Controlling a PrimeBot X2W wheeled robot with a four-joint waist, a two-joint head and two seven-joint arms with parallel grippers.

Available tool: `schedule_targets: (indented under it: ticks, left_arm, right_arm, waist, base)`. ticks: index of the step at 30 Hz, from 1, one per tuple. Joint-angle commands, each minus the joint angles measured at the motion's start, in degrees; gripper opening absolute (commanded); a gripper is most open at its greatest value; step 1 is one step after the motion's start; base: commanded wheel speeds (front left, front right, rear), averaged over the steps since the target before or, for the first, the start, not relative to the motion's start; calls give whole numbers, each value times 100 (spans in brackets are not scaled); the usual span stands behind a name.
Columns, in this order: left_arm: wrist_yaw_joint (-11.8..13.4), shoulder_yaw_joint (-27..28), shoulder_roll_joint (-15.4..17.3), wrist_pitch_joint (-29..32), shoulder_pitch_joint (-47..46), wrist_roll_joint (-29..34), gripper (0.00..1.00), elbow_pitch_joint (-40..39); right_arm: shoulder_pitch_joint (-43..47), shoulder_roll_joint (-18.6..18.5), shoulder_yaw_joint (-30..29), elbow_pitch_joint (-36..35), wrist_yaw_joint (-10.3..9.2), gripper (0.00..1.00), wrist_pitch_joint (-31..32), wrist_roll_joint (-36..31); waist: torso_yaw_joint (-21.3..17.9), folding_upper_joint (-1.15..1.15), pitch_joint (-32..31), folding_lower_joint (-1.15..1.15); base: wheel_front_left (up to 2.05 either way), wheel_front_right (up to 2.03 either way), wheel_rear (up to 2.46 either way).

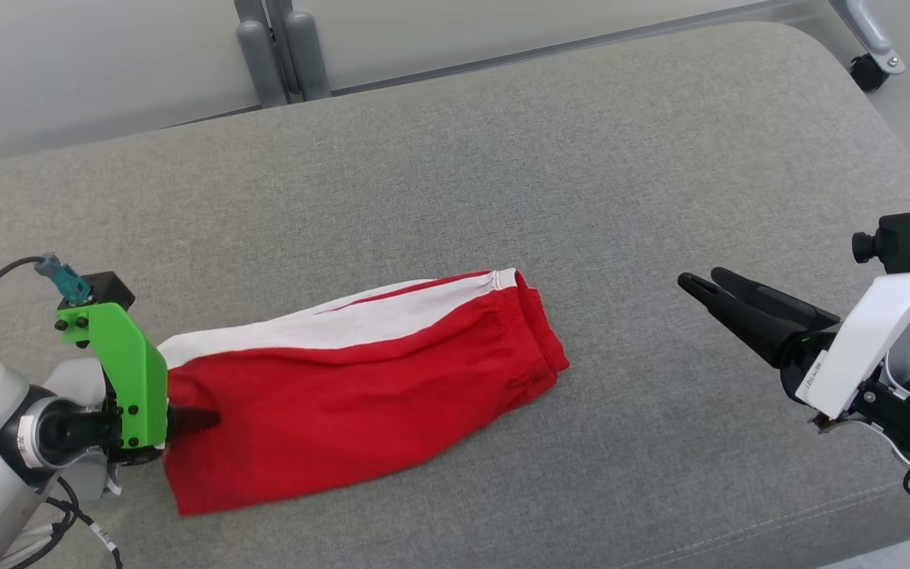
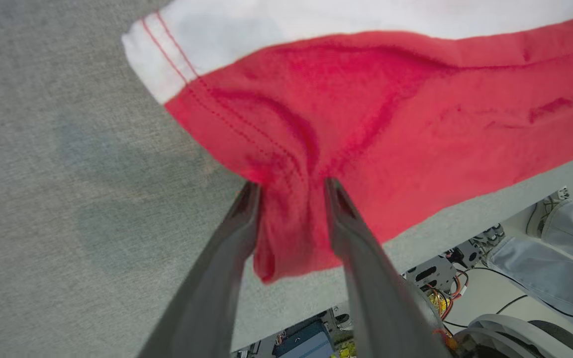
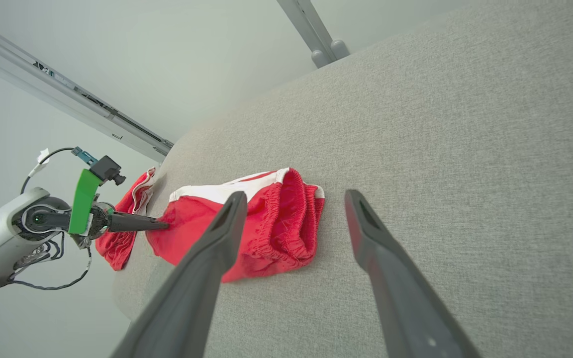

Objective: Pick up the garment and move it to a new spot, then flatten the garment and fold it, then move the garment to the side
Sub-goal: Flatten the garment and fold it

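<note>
The garment [image 1: 360,387] is a pair of red shorts with a white side stripe, lying folded lengthwise on the grey padded surface [image 1: 581,158], waistband to the right. My left gripper [image 1: 206,417] is at its left end. In the left wrist view the two fingers [image 2: 246,209] stand apart, with a bunched fold of red cloth [image 2: 291,219] between them near the surface's edge. My right gripper [image 1: 700,280] hovers open to the right of the garment, clear of it, and holds nothing. The right wrist view shows the waistband end [image 3: 276,223] ahead of the right gripper [image 3: 294,196].
The padded surface's near edge runs just below the garment's left end [image 2: 416,233]. Beyond that edge are robot electronics [image 2: 435,278] and a person's leg in light jeans [image 2: 555,248]. Grey frame posts [image 1: 281,47] and a caster wheel [image 1: 870,71] stand behind the surface.
</note>
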Motion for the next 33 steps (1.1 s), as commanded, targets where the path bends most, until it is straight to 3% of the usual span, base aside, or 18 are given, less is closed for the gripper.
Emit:
schedule_targets:
  ticks: [1, 7, 11, 15, 22, 27, 33]
  left_arm:
    - [-51, 2, 23, -56, 99, 59, 100, 35]
    - [-278, 93, 189, -449, -102, 328, 100, -68]
    - [-417, 249, 287, -1142, -192, 681, 100, -234]
    - [-377, 418, 375, -1993, -54, 1037, 100, -494]
    - [111, 882, 429, -4038, 655, 1548, 100, -1021]
    - [583, 1256, 331, -5459, 1346, 1685, 100, -1398]
    - [1001, 1721, 87, -6260, 2047, 1962, 100, -1744]
  right_arm:
    - [33, -3, -14, 16, -2, 100, -63, -51]
    - [168, 9, -45, 60, -1, 100, -343, -230]
    - [205, 50, -76, 131, -1, 100, -649, -463]
    - [290, 142, -196, 309, -1, 100, -1070, -760]
    - [682, 471, -1022, 824, -2, 100, -1312, -1393]
    - [1350, 1103, -2051, 1075, -1, 100, -1304, -2174]
    - [2144, 1855, -3041, 1388, -1, 100, -1305, -3010]
  waist:
    - [1, 0, -56, 0]
    - [138, 0, -212, 0]
    - [296, 0, -341, 0]
    - [456, 0, -477, 0]
    - [682, 0, -669, 0]
    - [794, 0, -734, 0]
    - [937, 0, -775, 0]
  base:
    - [0, 0, 0]
    - [0, 0, 0]
    - [0, 0, 0]
    - [0, 0, 0]
    - [0, 0, 0]
    - [0, 0, 0]
    - [0, 0, 0]
